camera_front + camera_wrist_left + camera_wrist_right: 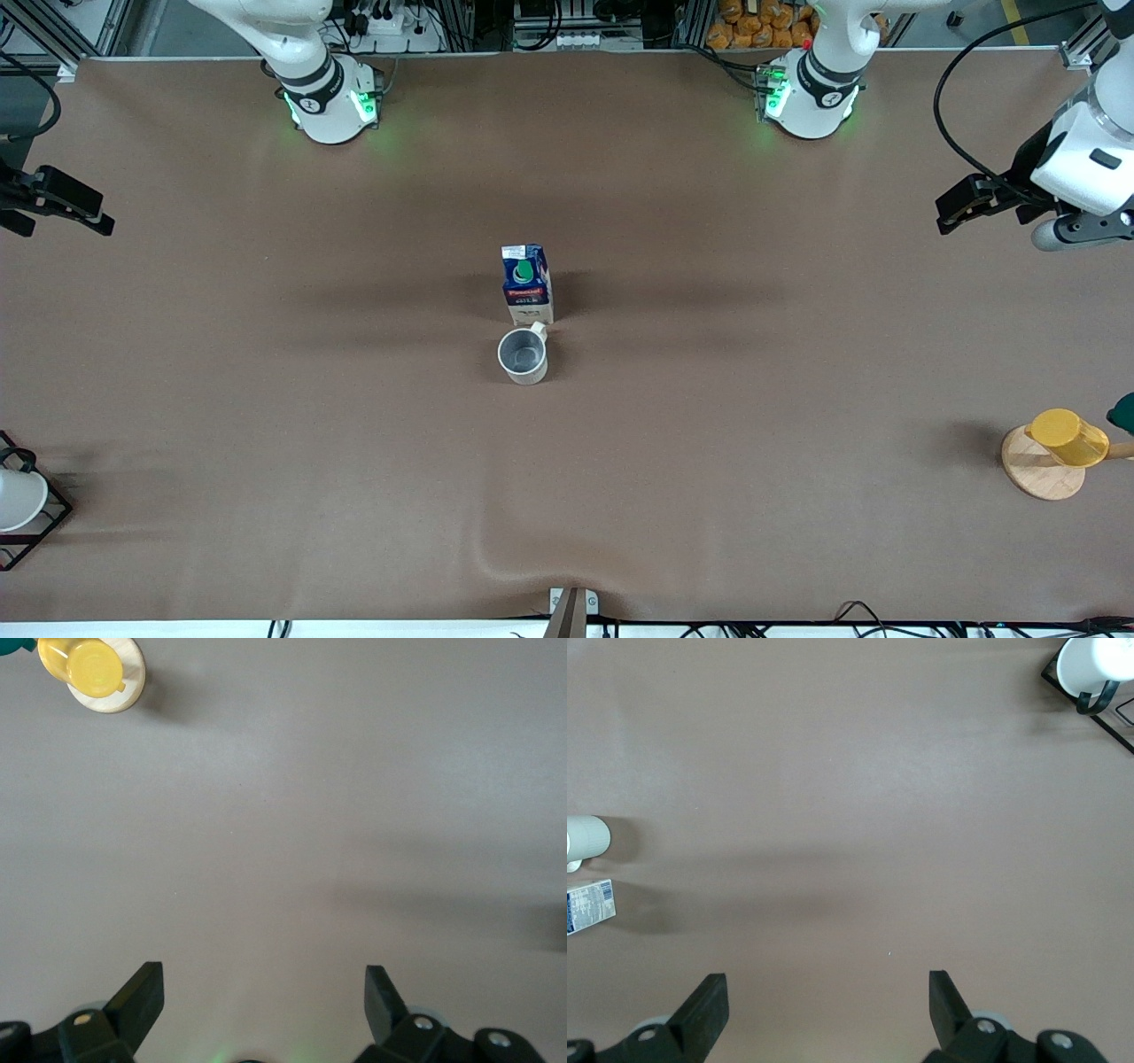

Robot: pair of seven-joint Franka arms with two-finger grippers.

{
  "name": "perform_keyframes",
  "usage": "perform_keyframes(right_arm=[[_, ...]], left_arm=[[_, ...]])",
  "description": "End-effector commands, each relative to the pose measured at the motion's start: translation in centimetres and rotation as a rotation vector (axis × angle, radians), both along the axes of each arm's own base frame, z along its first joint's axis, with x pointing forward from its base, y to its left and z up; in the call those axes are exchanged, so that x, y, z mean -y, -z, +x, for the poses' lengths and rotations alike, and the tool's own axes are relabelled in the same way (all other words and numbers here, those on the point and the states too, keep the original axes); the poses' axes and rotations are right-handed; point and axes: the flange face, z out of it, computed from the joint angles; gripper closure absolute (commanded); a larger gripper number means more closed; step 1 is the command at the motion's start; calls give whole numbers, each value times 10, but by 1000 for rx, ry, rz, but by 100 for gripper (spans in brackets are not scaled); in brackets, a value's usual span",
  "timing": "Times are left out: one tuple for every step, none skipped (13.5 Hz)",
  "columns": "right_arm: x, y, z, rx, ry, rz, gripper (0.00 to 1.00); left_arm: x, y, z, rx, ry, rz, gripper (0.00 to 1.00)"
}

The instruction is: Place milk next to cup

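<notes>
The milk (528,283), a dark-blue carton with a green cap, stands upright mid-table. The cup (523,354), an off-white mug with a grey inside, stands right beside it, nearer to the front camera, its handle toward the carton. The right wrist view catches both at its edge: the milk (589,905) and the cup (586,838). My left gripper (961,206) hangs open over bare table at the left arm's end, nothing between its fingers (264,992). At the right arm's end my right gripper (62,199) is also open and holds nothing (828,997).
A yellow cup (1067,437) lies on a round wooden base (1041,474) at the left arm's end, near the front camera. A white cup (18,496) sits in a black wire rack (49,518) at the right arm's end. The brown cloth is smooth near the front edge.
</notes>
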Motion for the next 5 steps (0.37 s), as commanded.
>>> perform_keyframes(right_arm=[[1, -2, -2, 7, -1, -2, 0], [0, -2, -2, 6, -1, -2, 0], [0, -2, -2, 4, -1, -2, 0], [-1, -2, -2, 4, -2, -3, 0], [-1, -2, -2, 4, -2, -3, 0]], left_arm=[[-1, -8, -9, 12, 44, -14, 0], [0, -9, -9, 13, 44, -23, 0], [0, -12, -10, 17, 44, -25, 0], [2, -13, -11, 17, 47, -26, 0], [6, -14, -12, 17, 54, -26, 0]])
